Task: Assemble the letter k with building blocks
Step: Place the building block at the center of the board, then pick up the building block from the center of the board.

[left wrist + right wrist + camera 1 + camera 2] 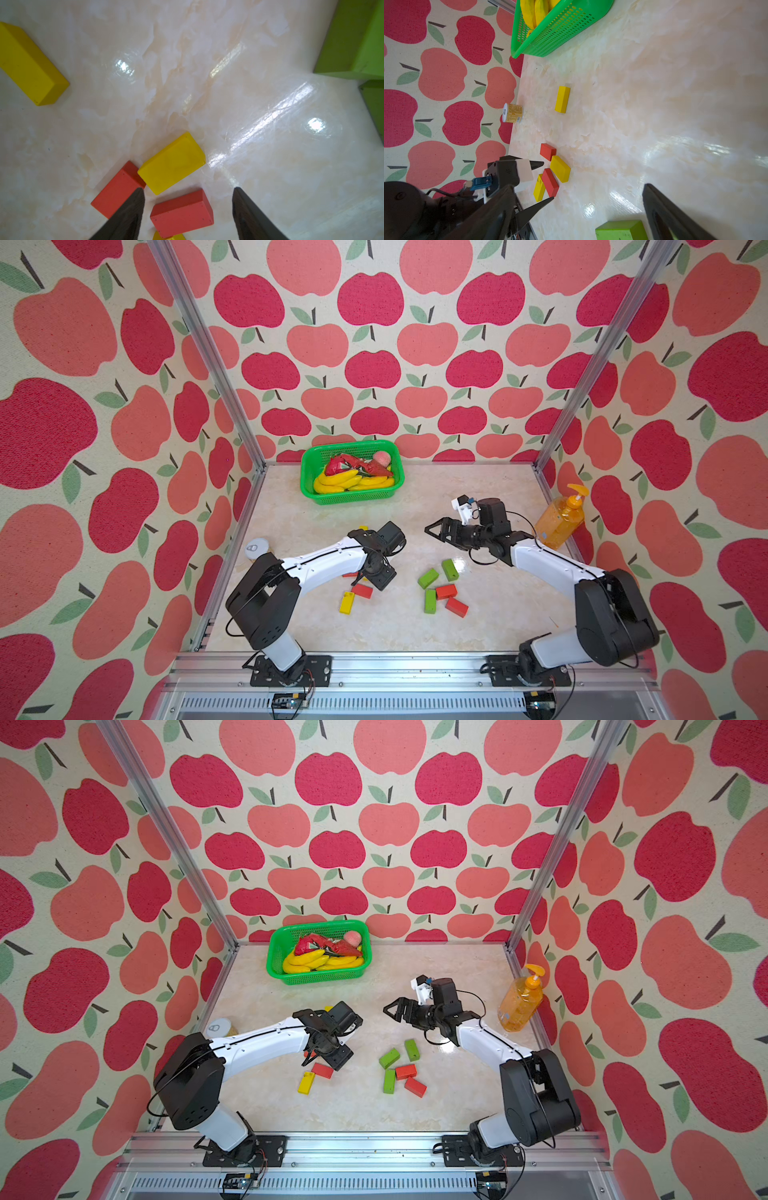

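Nearest to me, the building blocks (346,602) lie on the table (374,635): a green and red heap (446,591) on the right and a smaller red and yellow group (362,591) on the left, maybe the letter's start. Above this group hangs the left gripper (188,188), jaws apart and gripping nothing, with a red block (181,212) under the gap as if being aimed at. Farther back the right gripper (599,191) hovers wide open and empty, I suppose to leave room, and a lone yellow block (562,99) lies toward the green basket (353,498).

Four red blocks (362,591), three yellow blocks (562,99), three green blocks (428,578); one green basket (351,444), one can (257,548), one soap bottle (559,522).
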Available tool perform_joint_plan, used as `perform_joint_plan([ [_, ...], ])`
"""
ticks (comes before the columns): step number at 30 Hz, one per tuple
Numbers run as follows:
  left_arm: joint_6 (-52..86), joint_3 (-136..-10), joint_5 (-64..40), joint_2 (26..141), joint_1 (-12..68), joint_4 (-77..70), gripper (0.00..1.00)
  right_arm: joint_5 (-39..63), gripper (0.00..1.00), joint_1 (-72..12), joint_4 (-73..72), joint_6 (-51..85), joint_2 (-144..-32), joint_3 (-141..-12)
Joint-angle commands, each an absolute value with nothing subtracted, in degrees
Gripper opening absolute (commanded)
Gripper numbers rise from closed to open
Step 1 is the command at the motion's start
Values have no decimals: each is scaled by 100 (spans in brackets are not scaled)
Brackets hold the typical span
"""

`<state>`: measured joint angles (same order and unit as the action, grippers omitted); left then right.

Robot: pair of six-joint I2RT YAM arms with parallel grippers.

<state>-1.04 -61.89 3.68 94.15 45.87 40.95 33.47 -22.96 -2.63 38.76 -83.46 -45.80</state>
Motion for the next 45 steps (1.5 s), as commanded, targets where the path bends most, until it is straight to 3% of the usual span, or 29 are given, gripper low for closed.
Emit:
perform_joint_plan([
  [1,-410,-6128,600,9492,4562,4155,71,3658,99,-2156,-417,4213,-8203,-4424],
  [45,-942,-6358,194,10566,4203,3679,71,3522,99,-1936,-507,4187,-8437,-4341],
])
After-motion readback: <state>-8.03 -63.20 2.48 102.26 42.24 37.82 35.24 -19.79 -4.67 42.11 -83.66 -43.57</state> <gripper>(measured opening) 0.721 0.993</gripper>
